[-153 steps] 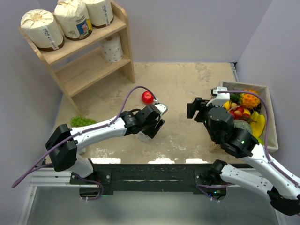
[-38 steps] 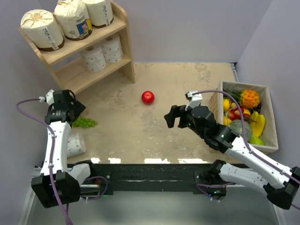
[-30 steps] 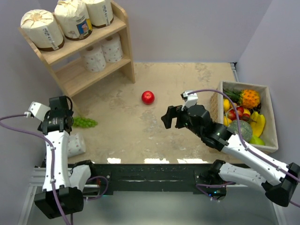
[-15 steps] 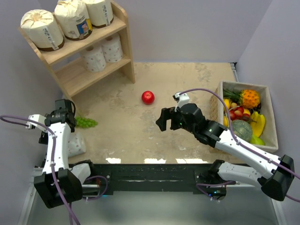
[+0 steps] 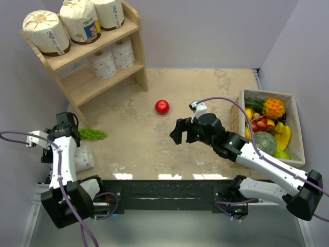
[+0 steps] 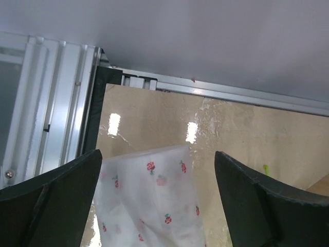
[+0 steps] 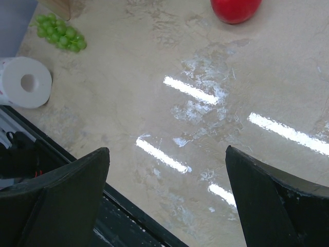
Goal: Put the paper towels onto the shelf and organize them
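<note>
The wooden shelf point(image 5: 134, 38) stands at the far left. Three wrapped paper towels point(image 5: 81, 21) fill its top tier, and two bare white rolls point(image 5: 104, 64) stand on the tier below. One more bare roll point(image 5: 83, 158) lies on its side at the table's near left corner. My left gripper point(image 5: 69, 138) is right above it. In the left wrist view its jaws point(image 6: 158, 154) stand open either side of the flower-dotted roll point(image 6: 151, 200). My right gripper point(image 5: 177, 131) hangs open over mid-table, nothing between its fingers point(image 7: 167, 150); the roll point(image 7: 25, 82) shows at that view's left edge.
A red apple point(image 5: 162, 107) sits mid-table and green grapes point(image 5: 92, 134) lie just beyond the loose roll. A box of fruit point(image 5: 298, 135) stands at the right edge. The black rail point(image 5: 164, 188) and metal frame point(image 6: 51, 98) border the near edge beside the roll.
My left arm has swung back from mid-table to the near left corner, over the loose roll, and its jaws have widened. My right gripper drifted slightly left.
</note>
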`<action>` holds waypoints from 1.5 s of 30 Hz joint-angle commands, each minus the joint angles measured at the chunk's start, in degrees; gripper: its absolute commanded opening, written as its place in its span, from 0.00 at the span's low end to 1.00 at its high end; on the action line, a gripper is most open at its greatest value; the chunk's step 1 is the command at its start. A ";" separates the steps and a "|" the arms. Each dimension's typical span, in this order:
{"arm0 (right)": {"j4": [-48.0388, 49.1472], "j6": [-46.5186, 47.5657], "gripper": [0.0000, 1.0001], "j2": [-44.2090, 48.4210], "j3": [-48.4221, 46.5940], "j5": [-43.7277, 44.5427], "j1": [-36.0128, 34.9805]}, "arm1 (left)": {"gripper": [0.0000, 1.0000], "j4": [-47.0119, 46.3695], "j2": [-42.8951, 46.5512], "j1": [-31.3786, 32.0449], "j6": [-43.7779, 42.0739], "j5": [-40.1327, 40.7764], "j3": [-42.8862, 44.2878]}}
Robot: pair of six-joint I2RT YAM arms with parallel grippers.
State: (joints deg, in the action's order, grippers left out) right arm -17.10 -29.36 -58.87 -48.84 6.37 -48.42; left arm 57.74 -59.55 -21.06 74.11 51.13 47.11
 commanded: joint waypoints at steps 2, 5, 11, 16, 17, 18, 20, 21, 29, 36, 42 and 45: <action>-0.65 0.27 0.98 1.73 -1.17 0.83 -0.09 | 0.95 -4.57 -0.83 -2.49 0.07 -1.65 -1.41; -0.74 0.10 0.98 3.32 0.23 1.45 0.00 | 0.95 -5.00 -3.29 -4.86 -0.71 -2.62 -0.97; -1.35 0.10 0.98 2.97 0.41 1.27 0.00 | 0.95 -7.28 -4.35 -6.63 -3.26 -6.30 -2.20; -1.44 0.27 0.99 3.06 0.24 1.36 0.00 | 0.94 -8.07 -4.35 -6.63 -5.81 -10.69 -3.78; -1.44 0.27 0.98 3.15 0.24 1.45 -0.09 | 0.93 -8.51 -4.43 -6.54 -6.34 -11.66 -3.96; -1.35 0.27 0.99 2.97 0.24 1.45 -0.09 | 0.93 -8.78 -4.35 -6.63 -7.56 -12.89 -4.65; -1.27 0.27 0.99 2.89 0.15 1.36 -0.09 | 0.92 -8.87 -4.26 -6.54 -8.36 -16.14 -5.10; -1.35 0.27 0.99 2.62 -0.11 1.36 -0.09 | 0.91 -8.87 -4.09 -6.63 -9.49 -16.94 -5.19; -0.04 0.27 0.99 0.69 -0.91 1.19 -0.09 | 0.86 -12.29 0.74 -4.44 -17.85 -30.47 -6.77; 0.67 0.62 0.99 -0.89 -1.00 1.18 -0.09 | 0.84 -10.37 4.18 7.78 -15.85 -33.82 -7.56; 1.98 -0.51 0.99 -1.86 -1.26 1.01 -0.09 | 0.81 -7.38 5.84 14.37 -11.63 -36.10 -8.62; 5.05 -2.88 0.98 -2.91 -1.00 -2.05 -0.09 | 0.78 -7.46 7.43 18.59 -9.08 -37.76 -8.97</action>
State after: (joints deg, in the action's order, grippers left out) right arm -17.54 -29.61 -60.45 -48.51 6.46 -48.42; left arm 48.40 -53.93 -7.07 60.27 18.15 39.40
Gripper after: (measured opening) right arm 0.985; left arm 0.807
